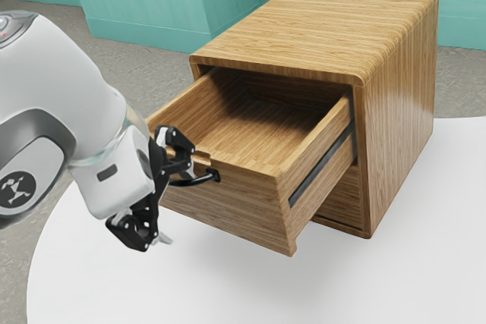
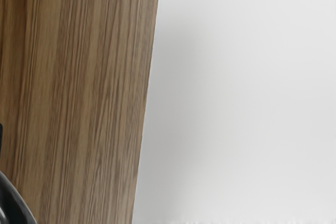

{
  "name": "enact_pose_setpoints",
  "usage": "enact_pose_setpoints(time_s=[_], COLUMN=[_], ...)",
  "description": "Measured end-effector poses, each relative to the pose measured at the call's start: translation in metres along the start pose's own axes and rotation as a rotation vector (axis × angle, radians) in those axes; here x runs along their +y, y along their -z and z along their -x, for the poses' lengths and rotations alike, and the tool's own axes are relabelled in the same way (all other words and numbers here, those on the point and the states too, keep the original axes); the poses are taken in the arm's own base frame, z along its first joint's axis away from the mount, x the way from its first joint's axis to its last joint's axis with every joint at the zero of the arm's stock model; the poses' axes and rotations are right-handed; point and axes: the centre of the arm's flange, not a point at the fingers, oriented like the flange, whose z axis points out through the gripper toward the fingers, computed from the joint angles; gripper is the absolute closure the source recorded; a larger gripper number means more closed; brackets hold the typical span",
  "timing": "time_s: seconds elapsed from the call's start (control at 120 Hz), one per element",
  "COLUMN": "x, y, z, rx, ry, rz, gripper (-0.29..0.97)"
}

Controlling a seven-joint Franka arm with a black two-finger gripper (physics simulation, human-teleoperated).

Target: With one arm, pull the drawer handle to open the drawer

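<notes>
Fingers (image 1: 176,142) are gaping wide around the handle (image 1: 199,180), not gripping it; you're risking them slipping off while hauling the drawer (image 1: 250,195) outward.

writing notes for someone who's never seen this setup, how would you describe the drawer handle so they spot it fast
Find the wooden cabinet on the white table; its drawer is pulled out toward the exterior view's left. On that drawer's front face sits the handle, a thin bar and the only black part on the wooden front.
</notes>
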Motion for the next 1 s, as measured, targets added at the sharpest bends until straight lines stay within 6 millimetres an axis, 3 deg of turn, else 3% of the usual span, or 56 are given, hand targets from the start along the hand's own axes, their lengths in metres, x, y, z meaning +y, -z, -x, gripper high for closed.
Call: enact_pose_setpoints(time_s=[0.517,0.717,0.783,0.842,0.883,0.95,1.0], x=[0.02,0.016,0.014,-0.001,-0.034,-0.096,-0.121], y=[0.012,0.03,0.051,0.098,0.127,0.146,0.136], z=[0.004,0.014,0.015,0.009,0.015,0.069,0.116], rx=[-0.023,-0.01,0.001,0.042,0.09,0.131,0.12], ry=[0.007,0.028,0.031,0.023,0.034,0.182,0.339], rz=[-0.003,-0.016,-0.042,-0.087,-0.094,-0.065,-0.007], gripper=[0.03,0.02,0.01,0.01,0.01,0.0,0.0])
